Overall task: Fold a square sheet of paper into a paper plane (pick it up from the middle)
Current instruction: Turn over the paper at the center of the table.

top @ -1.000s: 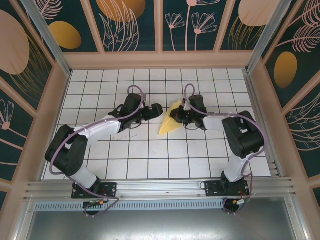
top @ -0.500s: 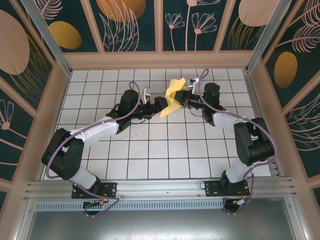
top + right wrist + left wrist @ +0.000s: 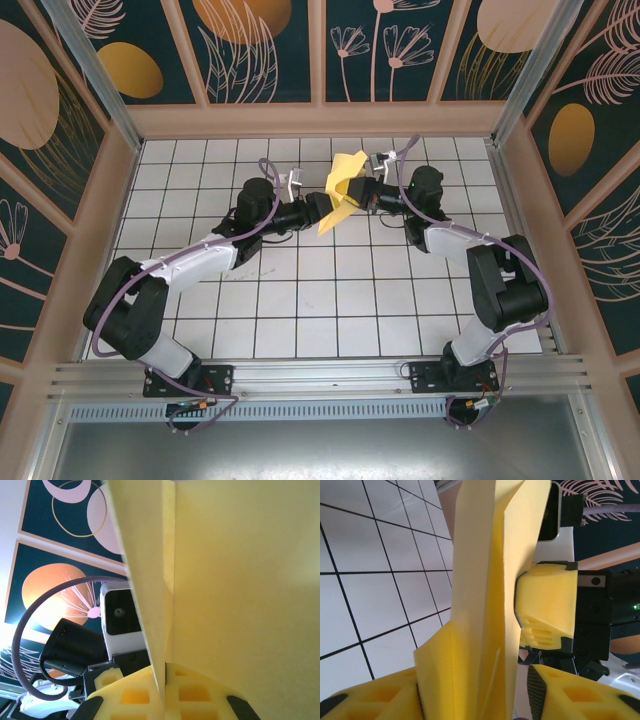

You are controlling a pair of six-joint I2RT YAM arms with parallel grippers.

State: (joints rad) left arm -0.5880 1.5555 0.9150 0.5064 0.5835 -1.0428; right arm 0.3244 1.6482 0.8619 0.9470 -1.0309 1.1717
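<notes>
The square sheet of paper (image 3: 343, 185), pale yellow and folded to a narrow pointed shape, hangs above the tiles at the back middle. My right gripper (image 3: 368, 192) is shut on its upper right part; in the right wrist view the two yellow fingers (image 3: 125, 695) press together on the sheet (image 3: 240, 580) at the gripper (image 3: 162, 686). My left gripper (image 3: 322, 208) stands around the lower end. In the left wrist view the paper (image 3: 480, 605) lies against the left finger of that gripper (image 3: 475, 692), with a gap to the right pad (image 3: 540, 690). The right gripper's finger (image 3: 545, 607) shows beside the paper.
A white tiled floor (image 3: 300, 300) lies below both arms. Decorated walls (image 3: 60, 200) close in the left, back and right sides. An aluminium rail (image 3: 320, 375) runs along the near edge by the arm bases. The left wrist's camera (image 3: 120, 612) sits close behind the sheet.
The right gripper lifted the paper off the tiles and carried it up and back. The left gripper moved in to the paper's lower end and its jaws narrowed around it.
</notes>
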